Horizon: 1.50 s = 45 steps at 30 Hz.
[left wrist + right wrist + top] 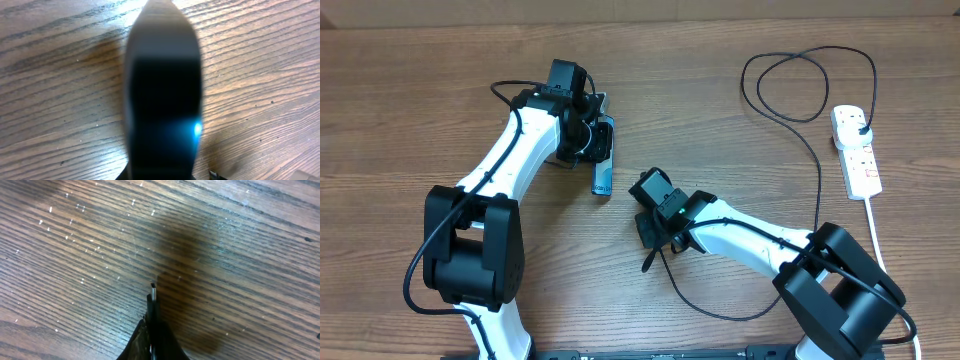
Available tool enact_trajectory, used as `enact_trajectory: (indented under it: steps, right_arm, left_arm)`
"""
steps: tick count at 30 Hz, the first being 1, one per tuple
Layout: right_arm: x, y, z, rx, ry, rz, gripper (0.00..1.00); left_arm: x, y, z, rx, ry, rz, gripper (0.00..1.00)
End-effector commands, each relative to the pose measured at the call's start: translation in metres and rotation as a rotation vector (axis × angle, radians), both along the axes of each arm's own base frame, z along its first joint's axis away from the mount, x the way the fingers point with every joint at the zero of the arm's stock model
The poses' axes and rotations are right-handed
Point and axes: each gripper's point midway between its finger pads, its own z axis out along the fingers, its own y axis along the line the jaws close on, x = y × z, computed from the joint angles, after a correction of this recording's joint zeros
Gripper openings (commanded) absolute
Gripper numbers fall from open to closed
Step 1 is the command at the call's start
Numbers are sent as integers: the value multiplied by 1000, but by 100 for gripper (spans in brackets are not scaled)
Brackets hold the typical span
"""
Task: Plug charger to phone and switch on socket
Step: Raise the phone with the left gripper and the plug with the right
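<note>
Left claw [598, 145] clamped on the phone [604, 178], which is up on its edge near bench [400, 120] centre; in the wrist view it is a dark blur with a blue glow. Right claw [152, 319] pinched together on the charger [153, 292] connector, metal tip poking out over bare wood. Cable loops back right to its plug in the socket [861, 168], at far right, well apart from the phone. Switch state: cannot tell.
</note>
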Motion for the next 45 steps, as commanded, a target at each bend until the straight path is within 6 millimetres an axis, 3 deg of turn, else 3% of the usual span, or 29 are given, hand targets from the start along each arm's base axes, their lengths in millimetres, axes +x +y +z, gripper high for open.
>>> enact_trajectory:
  steps: [1, 5, 9, 12, 16, 19, 22, 28, 34, 45]
  right_arm:
    - [-6, -19, -18, -44, 65, -33, 4]
    - [-2, -21, 7, 0, 45, -42, 4]
    - [4, -13, 61, 160, -6, -41, 4]
    - [-3, 2, 110, 354, -20, 42, 4]
    - [-15, 11, 153, 530, -26, 139, 4]
    - [-24, 19, 174, 641, -1, 195, 4]
    - [-39, 32, 193, 758, 26, 316, 4]
    - [-57, 43, 216, 892, 66, 437, 4]
    - [-67, 45, 223, 941, 104, 479, 4]
    - [-72, 46, 229, 971, 99, 530, 4]
  left_arm:
    - [-7, -14, 8, -87, 32, -8, 4]
    - [-8, -38, 37, -320, -7, -119, 4]
    - [2, -37, 84, -526, -90, -132, 4]
    - [3, -27, 125, -646, -162, -143, 4]
    - [-6, -18, 164, -689, -235, -158, 4]
    - [-20, -22, 196, -738, -292, -204, 4]
    - [-29, -22, 216, -743, -336, -224, 4]
    - [-40, -24, 234, -782, -321, -205, 4]
    - [-54, -31, 250, -903, -266, -242, 4]
    - [-63, -40, 248, -921, -185, -224, 4]
